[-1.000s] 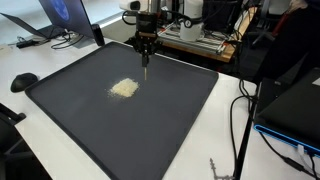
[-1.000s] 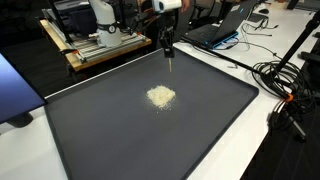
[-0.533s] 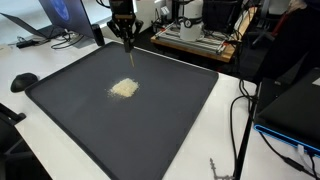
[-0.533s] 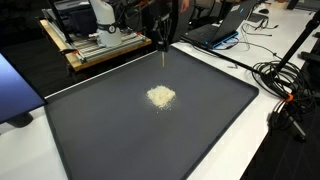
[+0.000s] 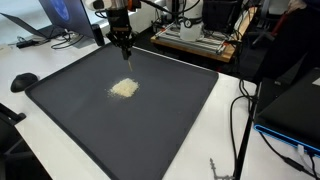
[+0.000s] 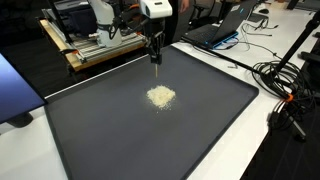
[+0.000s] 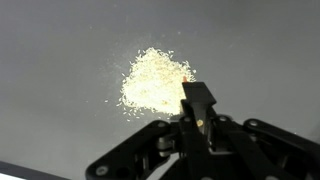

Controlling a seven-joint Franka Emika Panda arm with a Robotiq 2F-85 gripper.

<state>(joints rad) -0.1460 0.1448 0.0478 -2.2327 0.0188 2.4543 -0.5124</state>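
Note:
A small pile of pale grains (image 5: 124, 88) (image 6: 161, 96) lies on a large dark mat (image 5: 170, 120) (image 6: 100, 130) in both exterior views. My gripper (image 5: 125, 50) (image 6: 155, 50) hangs over the mat's far edge, above and behind the pile, pointing straight down. Its jaws are shut on a thin pale stick-like tool (image 5: 127, 60) (image 6: 156, 60) that reaches down below the fingers without touching the grains. In the wrist view the gripper (image 7: 197, 108) comes in from the bottom, with the tool's orange end at the right edge of the pile of grains (image 7: 155, 80).
The mat lies on a white table (image 5: 60, 65). Behind it stand a laptop (image 5: 60, 15), a wooden platform with equipment (image 6: 95, 45) and another laptop (image 6: 225, 25). Cables (image 6: 285, 85) trail at one side. A dark rounded object (image 5: 22, 82) sits by the mat's corner.
The gripper with the tool has moved sideways along the mat's far edge, towards the laptop side in one view. The pile has not changed.

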